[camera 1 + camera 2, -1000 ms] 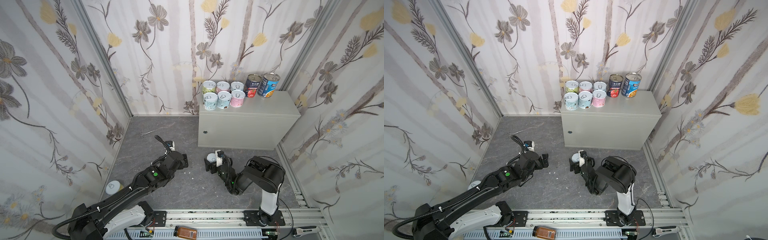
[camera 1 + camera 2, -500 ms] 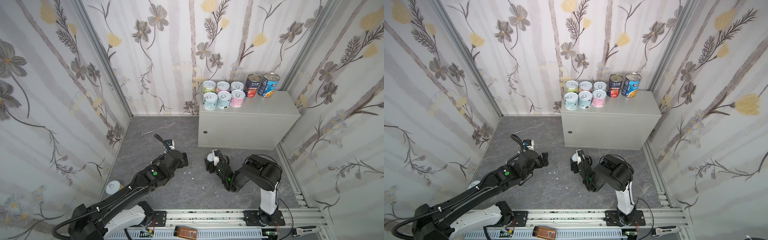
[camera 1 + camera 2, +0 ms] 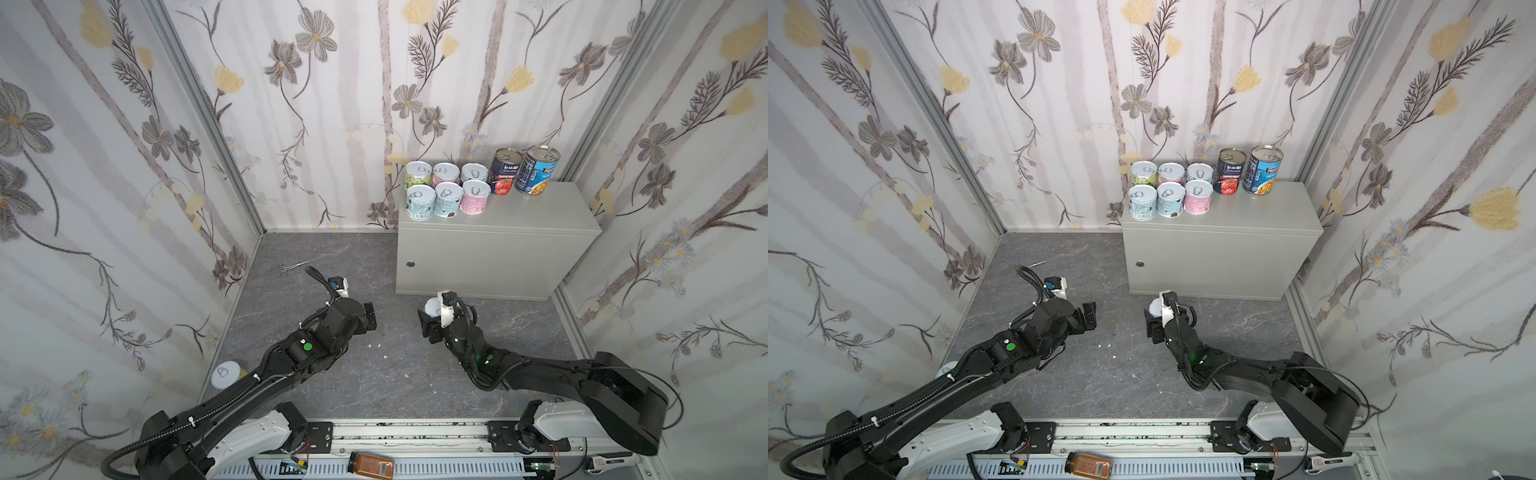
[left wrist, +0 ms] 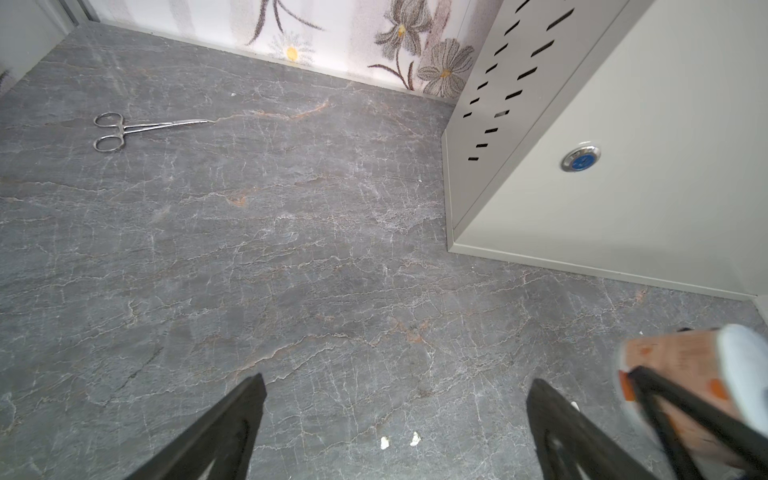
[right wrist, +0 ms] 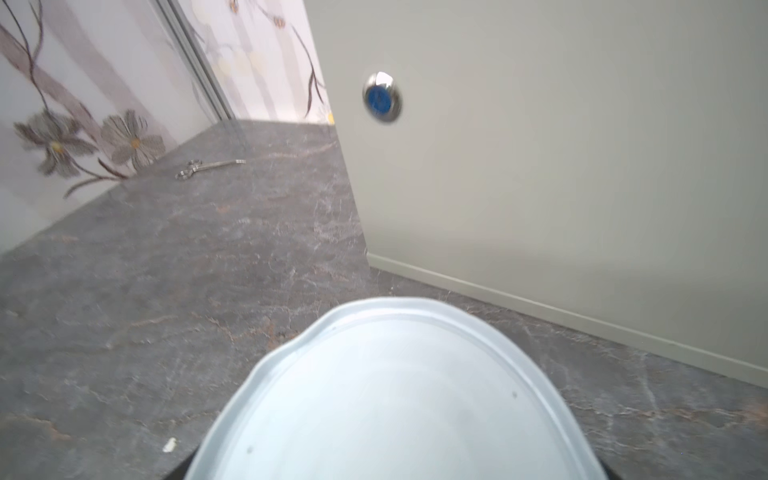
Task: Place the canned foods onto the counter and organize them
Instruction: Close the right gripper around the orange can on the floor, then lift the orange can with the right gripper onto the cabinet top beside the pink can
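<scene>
Near the grey floor (image 3: 395, 382), a peach can (image 4: 681, 361) is newly clenched by right fingers (image 4: 698, 409); left fingers (image 4: 245, 407) are kept released; surface (image 3: 519, 216) placement is enabled.

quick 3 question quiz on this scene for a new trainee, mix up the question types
1. How many cans stand on the counter?
2. True or false: the left gripper holds a can.
3. What is the right gripper shut on? A) the forceps B) a short can C) the jar

Key
1. Eight: six short, two tall.
2. False: it is open and empty.
3. B
</scene>
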Robot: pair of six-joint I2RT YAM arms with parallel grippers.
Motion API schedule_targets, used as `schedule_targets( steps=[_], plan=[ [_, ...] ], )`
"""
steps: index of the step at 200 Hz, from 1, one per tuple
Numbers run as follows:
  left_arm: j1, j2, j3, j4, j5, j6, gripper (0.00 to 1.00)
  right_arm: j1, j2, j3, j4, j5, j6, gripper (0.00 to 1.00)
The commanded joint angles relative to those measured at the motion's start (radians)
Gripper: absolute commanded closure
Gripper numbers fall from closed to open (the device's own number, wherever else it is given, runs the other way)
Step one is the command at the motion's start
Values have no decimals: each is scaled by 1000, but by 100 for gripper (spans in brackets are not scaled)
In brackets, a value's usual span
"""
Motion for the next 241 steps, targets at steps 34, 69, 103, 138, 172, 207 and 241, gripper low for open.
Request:
schedule_targets(
  steps=[34, 69, 103, 138, 172, 207, 241],
  plan=[
    [1, 14, 21, 6, 11, 10, 0, -143, -461, 215, -702, -64, 5, 37],
    [1, 28, 31, 6, 24, 19, 0, -295, -517, 430, -857, -152, -48, 36],
    [1, 19, 36, 6, 26, 30, 0, -460, -421, 646, -917, -269, -104, 35],
    [1, 26, 34, 6, 30, 34, 0, -570, -228, 868, -959, -384, -128, 35],
    [1, 17, 33, 6, 33, 35, 0, -638, -61, 1029, -980, -450, -135, 36],
    [1, 22, 36, 8, 23, 39, 0, -667, 75, 1123, -971, -468, -133, 36],
    [1, 30, 35, 10, 26, 39, 0, -699, 167, 1184, -965, -438, -148, 35]
  ],
)
